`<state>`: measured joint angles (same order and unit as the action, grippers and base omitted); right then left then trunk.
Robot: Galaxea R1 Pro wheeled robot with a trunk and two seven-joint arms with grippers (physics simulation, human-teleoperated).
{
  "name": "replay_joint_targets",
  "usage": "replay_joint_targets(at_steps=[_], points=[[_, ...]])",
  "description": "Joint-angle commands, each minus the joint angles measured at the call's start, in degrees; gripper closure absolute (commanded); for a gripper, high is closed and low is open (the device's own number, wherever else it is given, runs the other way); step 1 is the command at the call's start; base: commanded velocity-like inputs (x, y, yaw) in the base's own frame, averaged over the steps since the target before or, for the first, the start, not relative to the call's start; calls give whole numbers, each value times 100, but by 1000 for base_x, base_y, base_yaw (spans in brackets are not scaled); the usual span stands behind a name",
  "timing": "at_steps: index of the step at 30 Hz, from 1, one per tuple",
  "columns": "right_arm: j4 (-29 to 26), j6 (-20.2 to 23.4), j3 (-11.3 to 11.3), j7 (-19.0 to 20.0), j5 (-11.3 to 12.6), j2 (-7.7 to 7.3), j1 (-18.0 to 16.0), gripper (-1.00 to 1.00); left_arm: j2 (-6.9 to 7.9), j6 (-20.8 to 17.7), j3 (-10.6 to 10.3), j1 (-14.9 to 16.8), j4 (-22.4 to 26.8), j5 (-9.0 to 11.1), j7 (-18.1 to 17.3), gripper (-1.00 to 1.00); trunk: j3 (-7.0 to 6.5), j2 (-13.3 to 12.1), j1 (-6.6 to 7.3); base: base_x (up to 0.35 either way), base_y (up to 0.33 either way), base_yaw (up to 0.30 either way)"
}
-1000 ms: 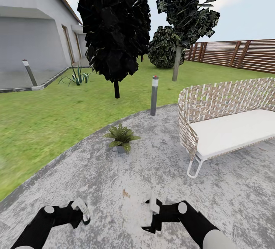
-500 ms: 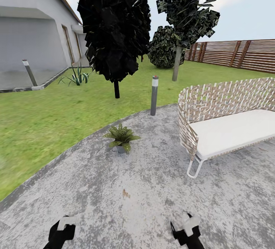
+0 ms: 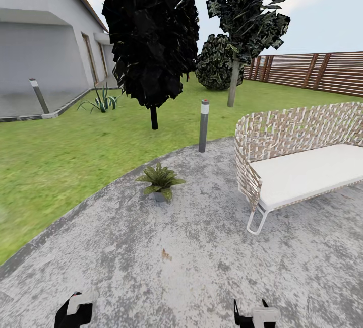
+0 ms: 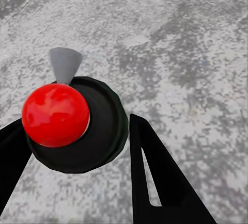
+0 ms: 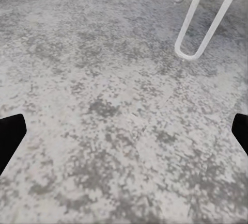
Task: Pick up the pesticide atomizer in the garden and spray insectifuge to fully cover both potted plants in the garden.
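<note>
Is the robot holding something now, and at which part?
The atomizer is held, by its black body. The right hand is open over bare paving, and the left hand is closed on the atomizer.

I can see one of the potted plants from the head camera: a small rosette of broad, pointed green leaves standing upright in a little grey pot. It sits on the round grey paved patio, close to that patio's curved edge where the paving meets the lawn. The garden around it is green grass running back to a brown slatted wooden fence at the far right, with dark trees standing on the lawn behind the plant. I cannot make out the second plant from here.
</note>
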<state>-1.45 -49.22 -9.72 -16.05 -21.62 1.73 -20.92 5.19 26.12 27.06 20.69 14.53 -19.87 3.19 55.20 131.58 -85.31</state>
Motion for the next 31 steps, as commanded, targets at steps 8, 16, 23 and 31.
replay_joint_targets(at_steps=[8, 16, 23, 31], points=[[20, 14, -38, -31, -61, -22, 71, -100, 8, 25, 13, 6, -12, -65, 42, 100, 5, 2, 1, 0, 0, 0], [21, 18, -38, -29, -61, -23, 166, -100, 2, 25, 10, 5, -12, -79, 42, 100, 5, 2, 1, 0, 0, 0], [21, 18, -38, -31, -61, -23, 167, -100, -7, 25, 2, 5, -12, -86, 42, 100, 5, 2, 1, 0, 0, 0], [22, 18, -38, -29, -61, -17, 167, -100, -20, 42, 10, 6, -156, -70, 42, 100, 5, 2, 1, 0, 0, 0]])
